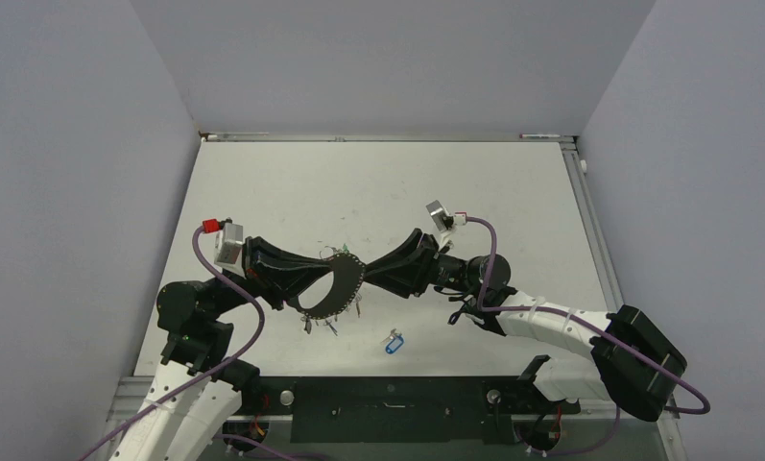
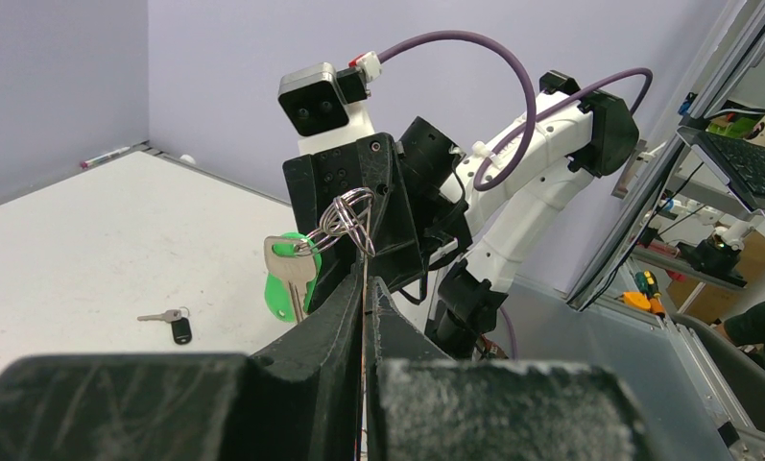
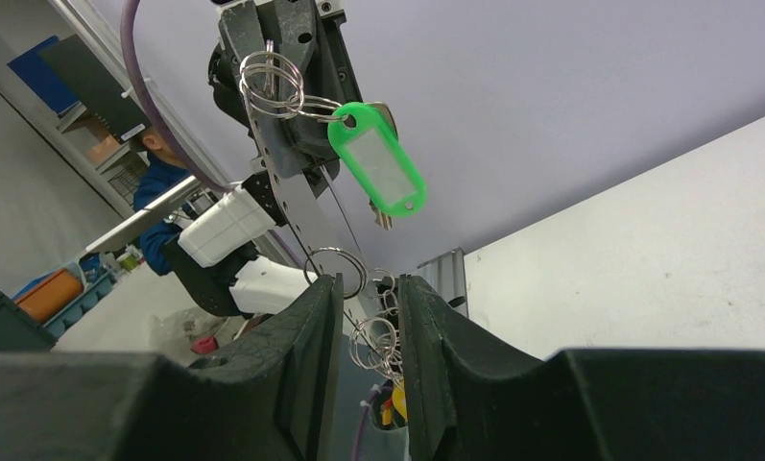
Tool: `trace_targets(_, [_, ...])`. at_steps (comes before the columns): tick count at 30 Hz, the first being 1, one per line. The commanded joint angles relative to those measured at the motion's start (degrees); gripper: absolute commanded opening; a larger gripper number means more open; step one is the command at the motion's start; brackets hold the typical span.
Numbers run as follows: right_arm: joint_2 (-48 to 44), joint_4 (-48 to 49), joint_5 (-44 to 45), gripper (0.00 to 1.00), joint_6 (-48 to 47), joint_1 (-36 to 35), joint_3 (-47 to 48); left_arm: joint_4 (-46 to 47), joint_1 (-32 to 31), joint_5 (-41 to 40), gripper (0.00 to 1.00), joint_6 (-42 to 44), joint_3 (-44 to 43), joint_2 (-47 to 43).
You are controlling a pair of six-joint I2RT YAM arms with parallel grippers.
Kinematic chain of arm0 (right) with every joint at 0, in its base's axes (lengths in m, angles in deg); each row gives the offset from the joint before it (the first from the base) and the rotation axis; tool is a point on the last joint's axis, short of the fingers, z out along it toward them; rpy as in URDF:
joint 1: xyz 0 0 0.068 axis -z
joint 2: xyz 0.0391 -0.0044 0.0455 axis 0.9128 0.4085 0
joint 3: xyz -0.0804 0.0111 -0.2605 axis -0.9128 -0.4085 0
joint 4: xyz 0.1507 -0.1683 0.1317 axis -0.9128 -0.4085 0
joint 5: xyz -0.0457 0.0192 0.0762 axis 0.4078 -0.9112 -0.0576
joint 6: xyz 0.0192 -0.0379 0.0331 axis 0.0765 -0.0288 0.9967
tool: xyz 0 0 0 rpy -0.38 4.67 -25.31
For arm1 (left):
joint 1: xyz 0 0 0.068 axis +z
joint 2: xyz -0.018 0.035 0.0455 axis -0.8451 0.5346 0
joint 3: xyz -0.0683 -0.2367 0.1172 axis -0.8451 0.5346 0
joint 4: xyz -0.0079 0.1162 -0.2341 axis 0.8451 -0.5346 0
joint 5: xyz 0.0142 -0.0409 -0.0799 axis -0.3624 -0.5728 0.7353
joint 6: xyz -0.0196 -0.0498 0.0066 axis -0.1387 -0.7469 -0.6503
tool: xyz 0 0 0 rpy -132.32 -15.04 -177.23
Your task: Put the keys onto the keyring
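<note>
Base rail (image 1: 388,408), blue-tagged key (image 1: 392,343) on white table (image 1: 378,182), lavender walls (image 1: 388,58).

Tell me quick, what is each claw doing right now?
Left gripper: shut on the keyring.
Right gripper: open, jaws standing apart around the keyring.

Large black keyring (image 1: 355,280) raised upright, green-tagged key (image 3: 378,163) hanging from it, blue-tagged key (image 1: 392,343) lying flat, apart.

Overhead camera looks down on the table (image 1: 388,182) from behind the arms (image 1: 551,322). Each wrist camera sits close, facing the other arm; both show the green tag (image 2: 278,294) (image 3: 378,161).
</note>
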Motion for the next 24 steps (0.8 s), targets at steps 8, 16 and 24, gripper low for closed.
trace_targets(8, [-1.09,5.48,2.42,0.28,0.22,0.40,2.03,3.58,-0.03,-0.58,0.00,-1.14,0.17,-0.55])
trace_targets(16, [0.86,8.63,0.35,0.25,2.00,0.04,2.05,3.88,-0.03,-0.88,0.00,-1.35,0.25,-0.56])
trace_targets(24, [2.53,10.58,-1.30,0.25,2.63,-1.16,0.43,3.87,-0.03,-1.35,0.00,-1.32,0.17,-0.50])
